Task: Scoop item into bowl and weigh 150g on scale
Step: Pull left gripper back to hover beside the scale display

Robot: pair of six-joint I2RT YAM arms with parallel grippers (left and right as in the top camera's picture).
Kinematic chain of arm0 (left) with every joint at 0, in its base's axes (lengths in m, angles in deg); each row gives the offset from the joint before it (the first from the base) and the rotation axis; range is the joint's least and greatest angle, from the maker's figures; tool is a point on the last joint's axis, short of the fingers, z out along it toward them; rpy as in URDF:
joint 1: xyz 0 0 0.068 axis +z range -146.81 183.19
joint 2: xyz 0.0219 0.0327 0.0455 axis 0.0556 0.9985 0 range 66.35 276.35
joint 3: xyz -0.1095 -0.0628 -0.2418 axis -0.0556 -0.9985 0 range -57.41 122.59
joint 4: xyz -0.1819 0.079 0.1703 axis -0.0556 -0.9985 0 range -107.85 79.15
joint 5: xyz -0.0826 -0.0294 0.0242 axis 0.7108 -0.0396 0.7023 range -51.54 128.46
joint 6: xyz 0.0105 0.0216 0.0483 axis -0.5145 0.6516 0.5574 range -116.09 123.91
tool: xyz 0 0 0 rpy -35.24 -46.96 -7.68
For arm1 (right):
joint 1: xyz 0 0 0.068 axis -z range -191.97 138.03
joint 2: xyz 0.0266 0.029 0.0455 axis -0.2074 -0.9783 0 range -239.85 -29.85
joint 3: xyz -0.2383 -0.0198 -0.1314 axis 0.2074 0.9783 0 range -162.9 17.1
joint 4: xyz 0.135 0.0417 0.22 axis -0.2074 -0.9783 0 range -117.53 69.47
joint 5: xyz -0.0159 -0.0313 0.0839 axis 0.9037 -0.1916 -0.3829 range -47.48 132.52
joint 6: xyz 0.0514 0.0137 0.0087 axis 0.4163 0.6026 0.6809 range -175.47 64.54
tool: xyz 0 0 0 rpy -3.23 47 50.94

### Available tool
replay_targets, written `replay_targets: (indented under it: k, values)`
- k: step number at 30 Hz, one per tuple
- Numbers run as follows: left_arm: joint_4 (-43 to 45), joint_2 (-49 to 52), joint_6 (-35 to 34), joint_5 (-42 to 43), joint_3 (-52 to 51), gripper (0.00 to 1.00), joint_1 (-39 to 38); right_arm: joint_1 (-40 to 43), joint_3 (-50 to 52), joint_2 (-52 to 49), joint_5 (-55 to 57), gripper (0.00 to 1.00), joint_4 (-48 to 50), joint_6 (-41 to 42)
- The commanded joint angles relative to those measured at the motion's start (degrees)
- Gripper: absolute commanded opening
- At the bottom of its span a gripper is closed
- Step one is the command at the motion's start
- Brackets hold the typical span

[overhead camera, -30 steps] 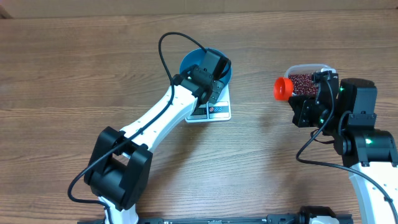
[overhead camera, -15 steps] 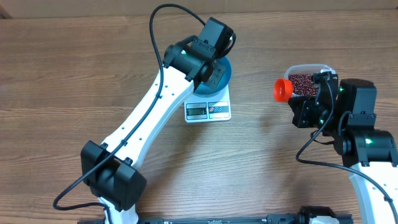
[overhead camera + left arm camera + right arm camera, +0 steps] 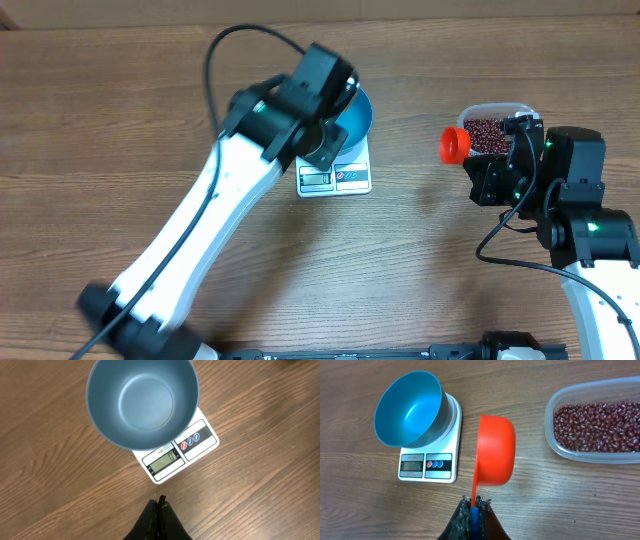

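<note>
The blue bowl (image 3: 142, 402) stands empty on the white scale (image 3: 192, 442), whose display faces my left gripper (image 3: 160, 502). That gripper is shut with nothing in it and hangs high over the bare wood in front of the scale. In the overhead view the left arm (image 3: 270, 125) covers part of the bowl (image 3: 358, 118) and the scale (image 3: 340, 180). My right gripper (image 3: 476, 505) is shut on the handle of an orange scoop (image 3: 496, 450), held between the scale (image 3: 427, 466) and the red-brown beans (image 3: 597, 420). The beans lie in a clear tub (image 3: 551, 435).
The tub of beans (image 3: 488, 130) sits at the right, just behind the orange scoop (image 3: 455, 143) and the right arm (image 3: 580, 200). A black cable loops off the left arm at the back. Bare wood table lies all round.
My left arm has risen. The bowl stays on the scale. The right arm and the scoop have not moved.
</note>
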Motion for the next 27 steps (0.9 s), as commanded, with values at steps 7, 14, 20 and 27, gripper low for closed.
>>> replay_targets:
  k: [7, 14, 20, 27]
  values:
    - [8.1, -15.6, -0.8, 0.9, -21.9, 0.05, 0.3, 0.2, -1.6, 0.2, -0.3, 0.03, -0.7, -0.2]
    - [10.3, -18.3, -1.3, 0.9, -27.6, 0.08, 0.3, 0.2, -1.6, 0.2, -0.3, 0.04, -0.9, -0.3]
    - [10.1, -17.5, -1.3, 2.1, -27.7, 1.0, 0.3, 0.2, -1.6, 0.2, -0.3, 0.03, -0.9, -0.2]
    - [10.1, -17.5, -1.3, 2.1, -27.7, 1.0, 0.3, 0.2, -1.6, 0.2, -0.3, 0.03, -1.5, -0.2]
